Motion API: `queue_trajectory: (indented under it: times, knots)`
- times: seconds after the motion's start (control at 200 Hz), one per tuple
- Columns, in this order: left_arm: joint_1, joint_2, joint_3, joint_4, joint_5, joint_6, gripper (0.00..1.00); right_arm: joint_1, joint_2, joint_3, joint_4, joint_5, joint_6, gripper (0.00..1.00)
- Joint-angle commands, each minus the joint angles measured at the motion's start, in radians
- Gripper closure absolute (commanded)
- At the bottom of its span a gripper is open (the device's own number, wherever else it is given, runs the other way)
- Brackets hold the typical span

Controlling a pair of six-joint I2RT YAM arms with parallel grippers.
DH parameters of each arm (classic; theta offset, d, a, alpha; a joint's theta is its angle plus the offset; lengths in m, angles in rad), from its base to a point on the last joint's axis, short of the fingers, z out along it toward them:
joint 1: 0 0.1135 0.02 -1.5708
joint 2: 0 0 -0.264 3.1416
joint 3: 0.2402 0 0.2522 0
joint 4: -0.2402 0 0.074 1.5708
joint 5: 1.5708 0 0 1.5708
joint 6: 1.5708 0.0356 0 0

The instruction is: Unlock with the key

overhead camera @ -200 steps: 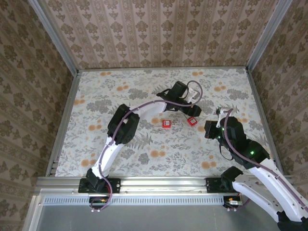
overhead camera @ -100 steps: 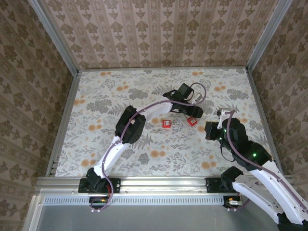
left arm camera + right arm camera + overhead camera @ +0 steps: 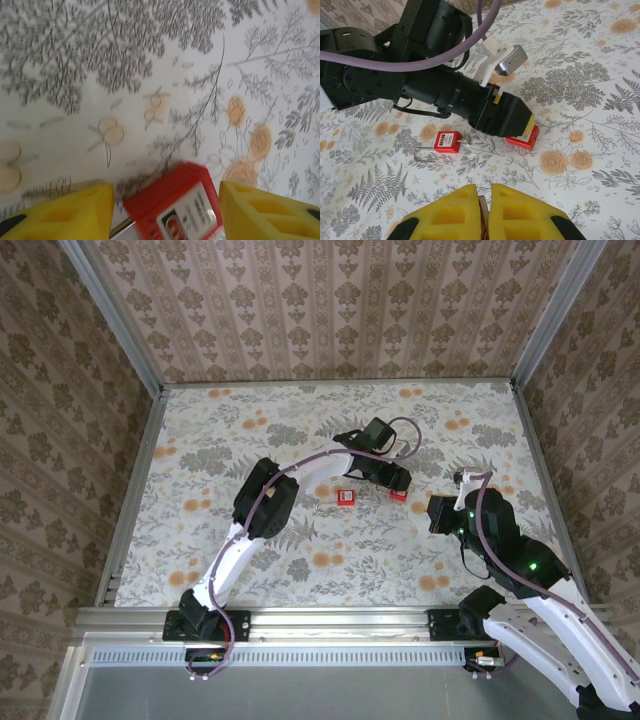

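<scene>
Your left gripper [image 3: 393, 478] has swung down over the red padlock [image 3: 172, 212]. Its jaws are spread, with one yellow finger on either side of the lock body. A second padlock [image 3: 447, 141] lies near that padlock. The right gripper [image 3: 490, 207] hovers beyond it, pressed together on what looks like the key [image 3: 482, 220]. If you close off-centre, the padlock may skid sideways or turn its keyhole away from the key.

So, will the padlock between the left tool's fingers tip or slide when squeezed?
The padlock lies flat on the table, so it probably will not tip or roll. Its red body looks stiff, unlikely to bend. It may slide sideways if one finger touches first.
</scene>
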Motion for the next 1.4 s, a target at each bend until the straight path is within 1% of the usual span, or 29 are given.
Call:
queue_trajectory:
  times: [0.0, 0.09, 0.22, 0.37, 0.445, 0.475, 0.535, 0.59, 0.715, 0.87, 0.96, 1.11, 1.27, 1.395]
  knots:
    - [-0.005, -0.072, -0.055, -0.018, -0.020, -0.016, 0.43, -0.005, -0.019, 0.006, -0.029, 0.015, -0.009, 0.99]
    - [-0.012, -0.095, -0.072, -0.023, -0.026, -0.020, 0.44, -0.005, -0.021, 0.011, -0.033, 0.016, -0.010, 0.99]
    - [-0.022, -0.127, -0.103, -0.004, -0.001, -0.037, 0.44, -0.005, -0.025, 0.018, -0.036, 0.021, -0.017, 0.99]
    - [-0.025, -0.143, -0.082, -0.059, -0.061, 0.014, 0.43, -0.005, -0.028, 0.021, -0.041, 0.046, -0.025, 0.99]
    - [-0.033, -0.132, -0.029, -0.141, -0.124, 0.081, 0.42, -0.005, -0.027, 0.017, -0.041, 0.059, -0.026, 0.99]
    - [-0.040, -0.121, 0.002, -0.187, -0.167, 0.115, 0.41, -0.005, -0.029, 0.014, -0.039, 0.067, -0.025, 0.99]
    - [-0.061, -0.089, 0.078, -0.290, -0.240, 0.190, 0.40, -0.006, -0.027, 0.008, -0.035, 0.082, -0.022, 0.99]
    - [-0.077, -0.052, 0.154, -0.378, -0.277, 0.246, 0.40, -0.006, -0.028, 0.005, -0.033, 0.096, -0.019, 0.99]
    - [-0.108, 0.041, 0.298, -0.518, -0.316, 0.347, 0.40, -0.009, -0.037, 0.010, -0.035, 0.112, -0.016, 1.00]
    - [-0.128, 0.136, 0.435, -0.607, -0.339, 0.431, 0.38, -0.012, -0.049, 0.014, -0.045, 0.097, -0.015, 1.00]
    - [-0.131, 0.161, 0.469, -0.616, -0.361, 0.447, 0.35, -0.012, -0.058, 0.014, -0.051, 0.087, -0.015, 1.00]
    - [-0.132, 0.174, 0.475, -0.612, -0.386, 0.461, 0.31, -0.012, -0.062, 0.011, -0.048, 0.074, -0.013, 1.00]
    - [-0.135, 0.173, 0.464, -0.606, -0.405, 0.468, 0.32, -0.012, -0.054, 0.005, -0.035, 0.065, -0.010, 1.00]
    - [-0.135, 0.131, 0.428, -0.559, -0.382, 0.456, 0.34, -0.014, -0.049, 0.001, -0.032, 0.064, -0.012, 1.00]
